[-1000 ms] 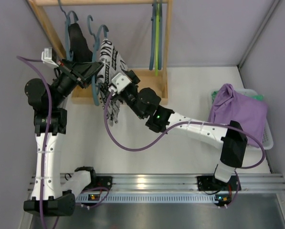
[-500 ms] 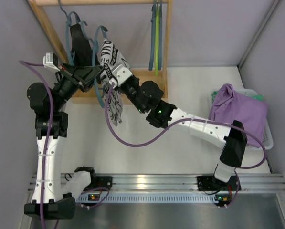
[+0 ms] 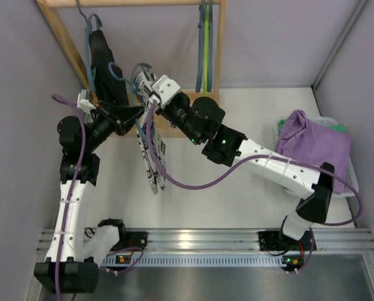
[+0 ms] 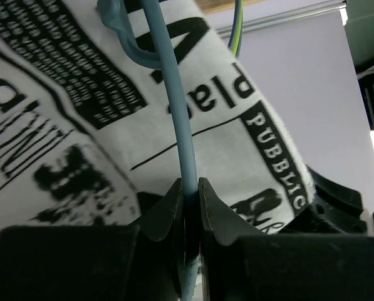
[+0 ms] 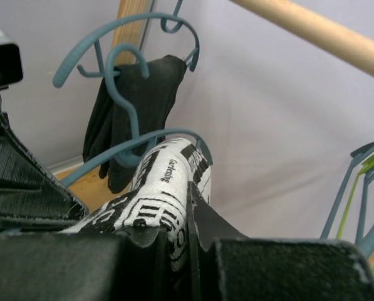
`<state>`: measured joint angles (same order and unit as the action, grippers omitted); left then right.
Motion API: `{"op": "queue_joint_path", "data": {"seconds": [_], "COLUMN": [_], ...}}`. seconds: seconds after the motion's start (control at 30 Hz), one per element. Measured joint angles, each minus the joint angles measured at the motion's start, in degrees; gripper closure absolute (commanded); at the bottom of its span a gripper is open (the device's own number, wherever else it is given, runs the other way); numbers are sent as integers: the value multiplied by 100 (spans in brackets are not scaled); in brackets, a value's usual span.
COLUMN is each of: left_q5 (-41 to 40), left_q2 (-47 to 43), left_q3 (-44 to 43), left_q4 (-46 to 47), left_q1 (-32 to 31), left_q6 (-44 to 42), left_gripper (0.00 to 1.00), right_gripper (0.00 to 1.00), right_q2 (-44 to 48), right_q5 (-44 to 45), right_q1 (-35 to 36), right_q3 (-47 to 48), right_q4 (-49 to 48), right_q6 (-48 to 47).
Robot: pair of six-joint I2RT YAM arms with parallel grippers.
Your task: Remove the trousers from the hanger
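Note:
The white black-printed trousers (image 3: 150, 157) drape over a blue hanger (image 3: 138, 78) and trail down toward the table. My left gripper (image 3: 134, 115) is shut on the hanger's thin rod (image 4: 188, 157), with the printed cloth (image 4: 80, 94) just behind it. My right gripper (image 3: 151, 93) is shut on a fold of the printed trousers (image 5: 165, 188) at the hanger's top. The black trousers (image 3: 103, 59) hang on another blue hanger (image 5: 121, 69) at the rack's left and show as dark cloth (image 5: 136, 106) in the right wrist view. The purple trousers (image 3: 312, 143) lie in a basket at the right.
A wooden rack (image 3: 202, 110) with a top rail (image 5: 312, 31) stands at the back left. Empty blue and green hangers (image 3: 204, 44) hang at its right end. A white basket (image 3: 353, 182) sits by the right wall. Purple cables loop off both arms.
My right gripper has shut on the printed trousers and moved toward the rack. The left gripper has lowered the hanger. The printed cloth now hangs further down.

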<state>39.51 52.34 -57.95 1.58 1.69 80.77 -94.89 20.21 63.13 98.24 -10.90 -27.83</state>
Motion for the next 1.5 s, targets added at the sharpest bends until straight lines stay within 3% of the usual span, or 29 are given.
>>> {"op": "queue_joint_path", "data": {"seconds": [0.37, 0.67, 0.87, 1.07, 1.33, 1.5], "left_q5": [-15, -157, -160, -48, 127, 166], "left_q2": [-358, -382, -382, -387, -498, -507], "left_q3": [638, 1567, 1707, 1707, 1668, 1576], "left_q4": [-343, -817, -970, -968, -975, -970], "left_q1": [-24, -17, -17, -17, -149, -514], "left_q6": [-525, -966, -1141, -1250, -1578, -1746], "left_gripper": [100, 100, 100, 100, 100, 100], "right_gripper": [100, 100, 100, 100, 100, 100], "right_q2": [76, 76, 118, 468, 1799, 2575], "right_q5": [-13, 42, 55, 81, 247, 391], "right_q1": [-2, -7, -7, -7, -42, -960], "right_q3": [1123, 2028, 2542, 2535, 1674, 1268], "right_q4": [219, -267, -627, -688, -686, -551], "right_q6": [-162, -417, -575, -828, -1453, -1276]}}
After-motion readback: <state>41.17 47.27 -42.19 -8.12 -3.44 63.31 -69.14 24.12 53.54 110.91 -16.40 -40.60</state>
